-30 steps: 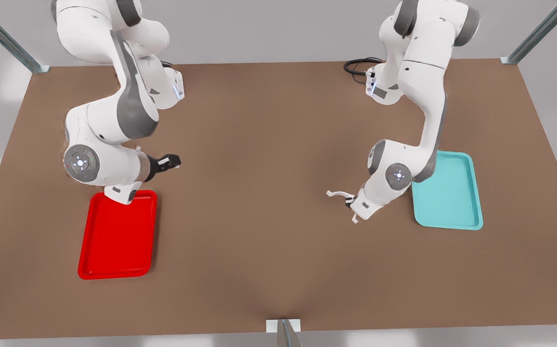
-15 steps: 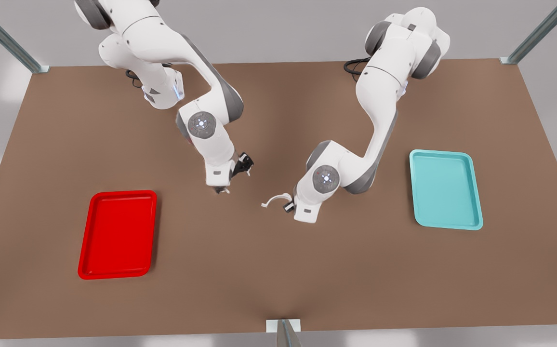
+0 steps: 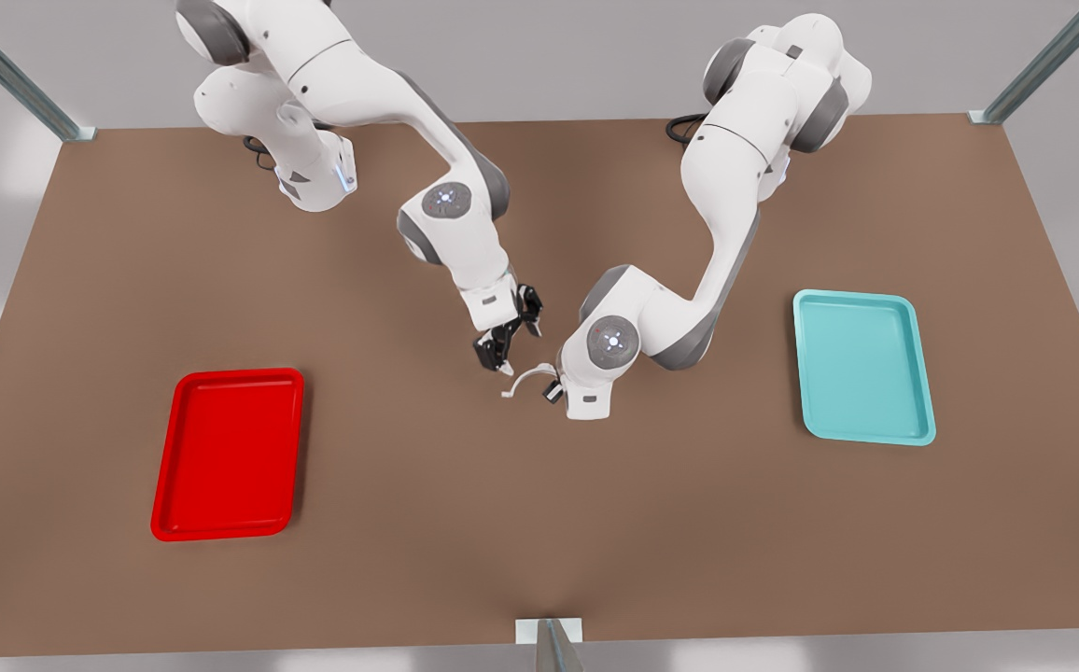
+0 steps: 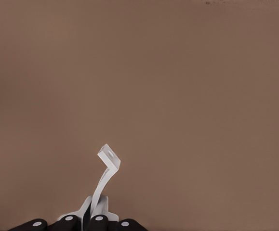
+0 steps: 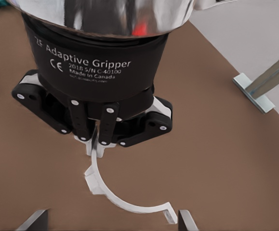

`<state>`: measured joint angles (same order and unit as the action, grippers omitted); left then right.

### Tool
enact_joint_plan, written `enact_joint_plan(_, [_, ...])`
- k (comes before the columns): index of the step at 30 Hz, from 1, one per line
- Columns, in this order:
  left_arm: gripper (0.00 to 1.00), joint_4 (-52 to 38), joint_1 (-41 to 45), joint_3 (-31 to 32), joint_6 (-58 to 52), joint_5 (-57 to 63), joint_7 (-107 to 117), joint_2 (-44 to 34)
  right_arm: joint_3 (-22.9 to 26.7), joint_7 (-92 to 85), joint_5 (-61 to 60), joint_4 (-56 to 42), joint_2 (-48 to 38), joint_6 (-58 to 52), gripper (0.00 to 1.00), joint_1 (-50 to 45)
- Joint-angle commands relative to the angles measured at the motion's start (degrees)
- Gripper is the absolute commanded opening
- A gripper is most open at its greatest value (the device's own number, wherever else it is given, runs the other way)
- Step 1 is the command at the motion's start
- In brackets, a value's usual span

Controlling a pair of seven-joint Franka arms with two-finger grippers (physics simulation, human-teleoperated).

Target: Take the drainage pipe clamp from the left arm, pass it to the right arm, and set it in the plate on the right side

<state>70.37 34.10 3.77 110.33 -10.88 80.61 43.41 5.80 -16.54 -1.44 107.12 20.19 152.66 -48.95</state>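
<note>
Handover lining up mid-table, well above the brown surface.

Your left gripper is clamped on one end of the drainage pipe clamp, the white arc jutting toward the right gripper, whose fingers stand apart at the strap's free tab. The plate sits well off on the front view's left, the teal tray on its right.

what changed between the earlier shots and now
The left gripper, shut on the drainage pipe clamp, carried it from beside the teal tray to the table's middle. The right gripper, open, swung over from above the red plate and now brackets the clamp's free end. Both trays stayed put.
</note>
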Motion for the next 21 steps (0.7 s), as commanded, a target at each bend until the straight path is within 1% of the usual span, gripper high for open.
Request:
enact_joint_plan(1, [0.21,0.03,0.00,0.01,0.41,-0.02,10.44,-0.08,0.00,-7.81,0.03,0.73,0.03,2.55,1.00,-0.97])
enact_joint_plan(5, [0.21,0.03,-0.17,0.01,0.32,-0.11,10.36,-0.17,0.00,-14.48,-0.06,0.55,1.43,2.55,1.00,-0.44])
enact_joint_plan(8, [0.21,0.03,-0.17,0.01,0.32,-0.20,10.62,-0.17,0.09,-14.57,0.03,0.02,2.66,2.99,1.00,-0.18])
enact_joint_plan(12, [0.21,0.21,-0.09,0.01,0.41,-0.37,10.71,-0.17,0.18,-14.49,-0.06,-1.82,6.71,6.94,1.00,0.96])
enact_joint_plan(21, [0.21,0.21,0.70,0.01,0.76,-0.20,10.97,-0.08,0.09,-14.31,-0.59,-4.37,9.43,9.67,1.00,1.58])
